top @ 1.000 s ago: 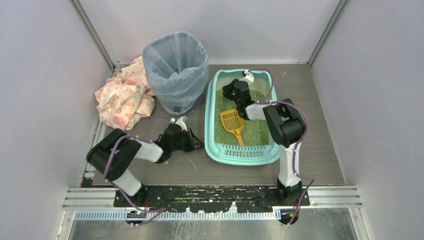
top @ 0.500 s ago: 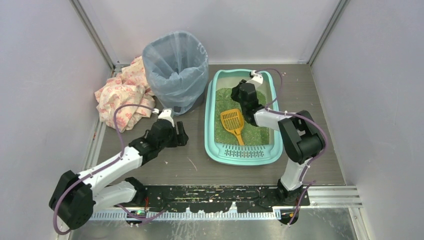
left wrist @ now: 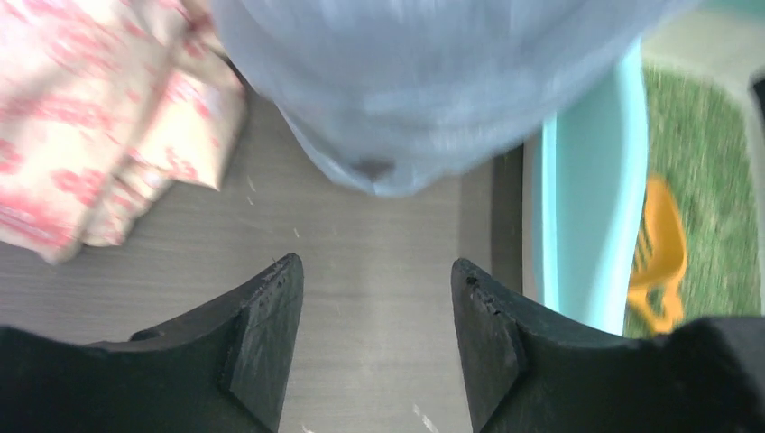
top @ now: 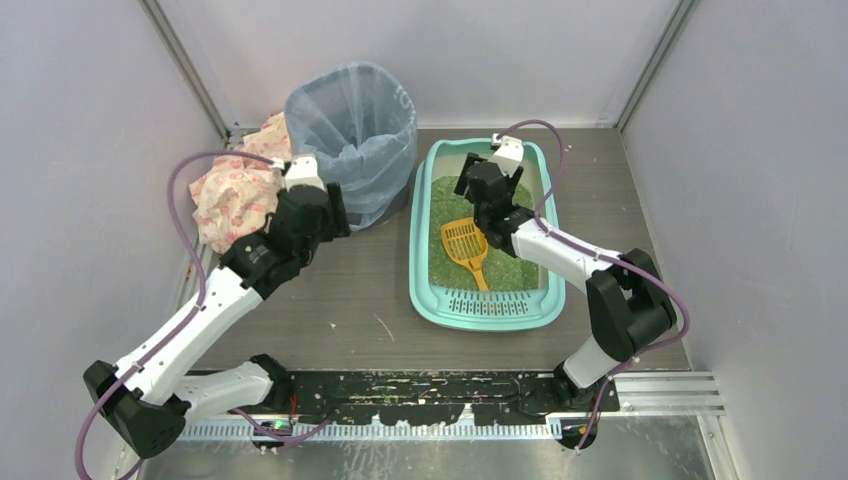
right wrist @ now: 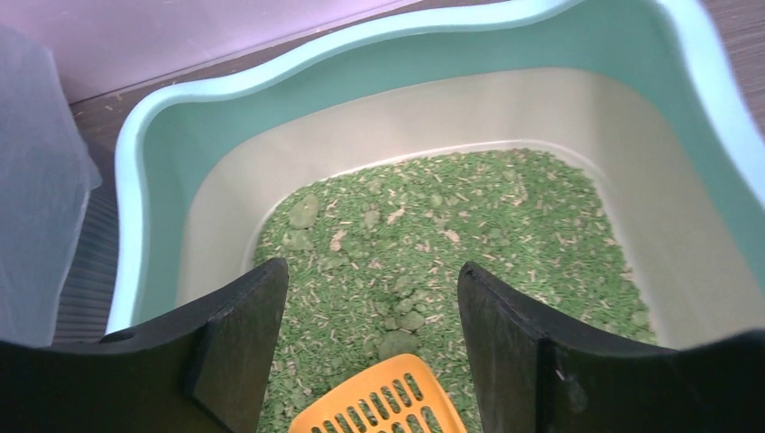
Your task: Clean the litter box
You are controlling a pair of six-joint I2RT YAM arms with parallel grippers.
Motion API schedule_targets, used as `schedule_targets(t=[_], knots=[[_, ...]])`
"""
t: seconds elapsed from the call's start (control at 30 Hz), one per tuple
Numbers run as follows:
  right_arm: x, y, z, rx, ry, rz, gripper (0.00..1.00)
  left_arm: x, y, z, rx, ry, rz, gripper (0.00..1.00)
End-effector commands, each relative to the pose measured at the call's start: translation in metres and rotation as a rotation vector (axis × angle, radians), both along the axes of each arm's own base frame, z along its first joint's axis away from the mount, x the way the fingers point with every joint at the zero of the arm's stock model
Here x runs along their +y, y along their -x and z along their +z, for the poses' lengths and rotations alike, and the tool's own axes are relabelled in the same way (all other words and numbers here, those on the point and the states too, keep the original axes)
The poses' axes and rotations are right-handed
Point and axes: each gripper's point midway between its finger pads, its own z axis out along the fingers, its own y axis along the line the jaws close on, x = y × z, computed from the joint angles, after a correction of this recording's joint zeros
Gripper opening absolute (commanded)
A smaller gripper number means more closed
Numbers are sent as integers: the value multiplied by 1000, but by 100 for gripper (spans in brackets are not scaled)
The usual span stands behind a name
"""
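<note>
At the far left a crumpled pink-patterned cloth (top: 235,190) lies on the table (top: 640,300). Next to it hangs the left end effector (left wrist: 376,269), jaws well apart and holding nothing. It is aimed at the foot of the bag-lined bin (top: 352,140), probably so waste can be tipped in nearby. The litter box (top: 418,285) sits just right of the bin, clear of that end effector. Inside, the orange scoop (top: 465,243) rests on green litter (right wrist: 505,216), handy for sifting. The right end effector (right wrist: 372,271) hovers over the litter, wide open and empty, with the scoop head just beneath.
</note>
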Motion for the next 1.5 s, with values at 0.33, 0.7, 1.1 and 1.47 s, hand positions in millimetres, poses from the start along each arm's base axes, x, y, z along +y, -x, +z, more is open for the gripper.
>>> schedule_targets(t=[0.33,0.7,1.1,1.47], knots=[[-25,14,16,34,75,-65,68,-12,-41,69,-148,149,27,53],[-35,57,-27,221,117,6,64,-57,5,5,-116,135,-325,52],[-31,76,-108,355,82,76,56,-72,4,-14,-86,153,-381,54],[-15,73,-125,364,6,156,43,-65,-1,-38,-29,117,-322,54]])
